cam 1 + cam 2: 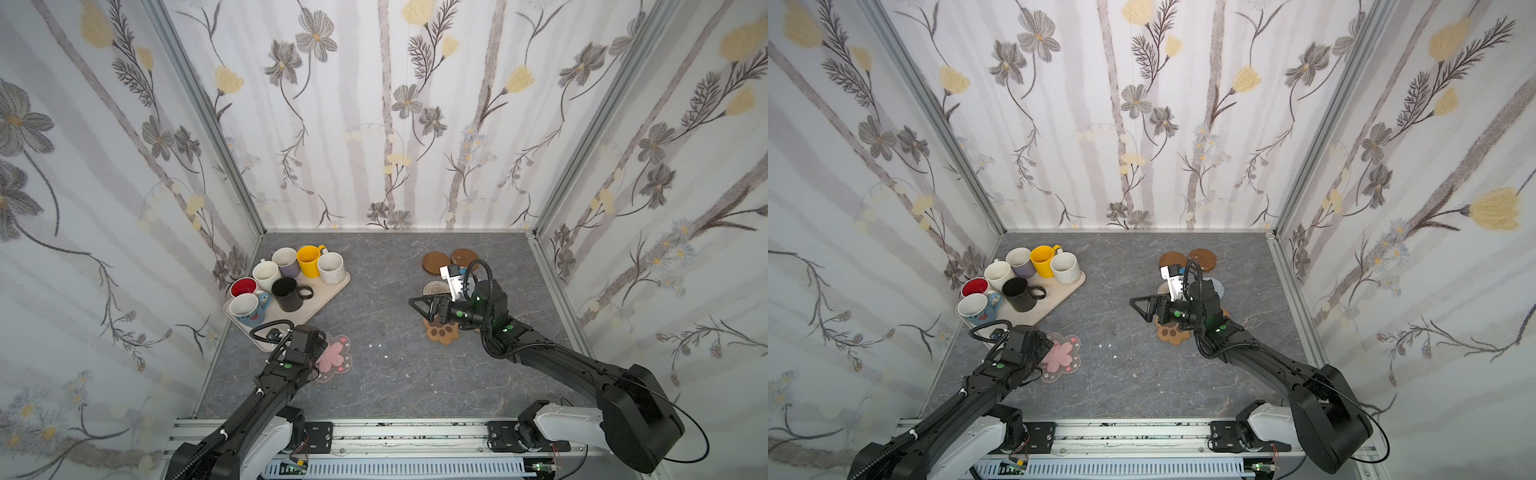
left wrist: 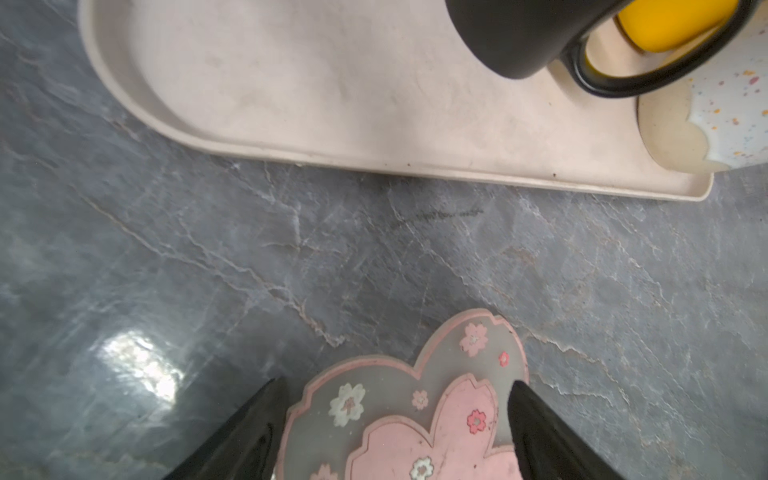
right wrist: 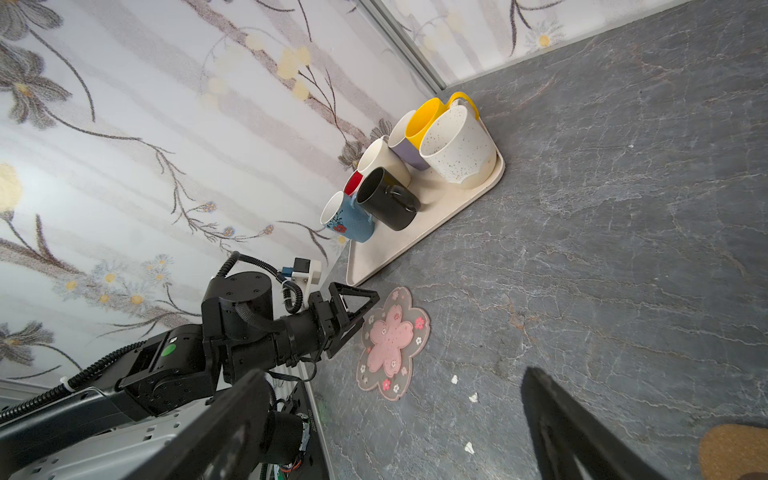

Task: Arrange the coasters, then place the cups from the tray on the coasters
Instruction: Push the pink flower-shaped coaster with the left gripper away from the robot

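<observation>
The pink-flower coaster (image 2: 419,419) lies flat between the left jaws; cups (image 1: 286,293) stand upright on the tray (image 1: 328,292) beyond (other coasters (image 1: 442,332) cluster by the right jaws).

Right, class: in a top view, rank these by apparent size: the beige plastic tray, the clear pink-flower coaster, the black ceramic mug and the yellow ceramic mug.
1. Beige rectangular plastic tray, clearly largest.
2. Clear pink-flower coaster, somewhat bigger than either mug, even partly covered.
3. Black ceramic mug and yellow ceramic mug: too alike to rank.
</observation>
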You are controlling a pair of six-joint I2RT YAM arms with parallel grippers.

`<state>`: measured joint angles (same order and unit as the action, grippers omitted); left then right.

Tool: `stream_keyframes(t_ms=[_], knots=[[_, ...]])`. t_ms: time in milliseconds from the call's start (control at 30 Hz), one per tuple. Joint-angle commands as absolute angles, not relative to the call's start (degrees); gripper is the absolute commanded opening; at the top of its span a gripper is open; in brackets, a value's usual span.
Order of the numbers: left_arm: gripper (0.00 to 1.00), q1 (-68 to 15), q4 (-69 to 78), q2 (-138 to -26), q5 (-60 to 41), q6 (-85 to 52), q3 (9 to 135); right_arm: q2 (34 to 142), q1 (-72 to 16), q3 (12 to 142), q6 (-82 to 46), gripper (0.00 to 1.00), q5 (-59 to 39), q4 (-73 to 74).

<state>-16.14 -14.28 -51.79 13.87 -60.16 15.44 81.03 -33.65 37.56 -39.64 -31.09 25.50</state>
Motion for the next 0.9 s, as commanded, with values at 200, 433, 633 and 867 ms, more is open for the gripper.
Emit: stream_keyframes(t_ms=[200,433,633,867], knots=[[0.86,-26.5,-17.5,-58.4,15.2,-65.6,20.3,81.7,-32.9,37.3,-40.1,0.95,-31.1,27.5],[0.86,-34.5,-13.2,-67.2,16.7,-67.5,25.3,81.7,-30.7,36.9,-40.6,0.95,-32.4,27.3],[0.86,-39.7,-9.7,-71.2,17.3,-67.7,29.1,82.0,-28.9,37.1,-40.5,0.93,-33.3,25.7],[0.87,-40.7,-5.5,-74.6,15.0,-65.1,31.5,83.3,-29.0,39.0,-36.3,0.91,-32.5,18.8]])
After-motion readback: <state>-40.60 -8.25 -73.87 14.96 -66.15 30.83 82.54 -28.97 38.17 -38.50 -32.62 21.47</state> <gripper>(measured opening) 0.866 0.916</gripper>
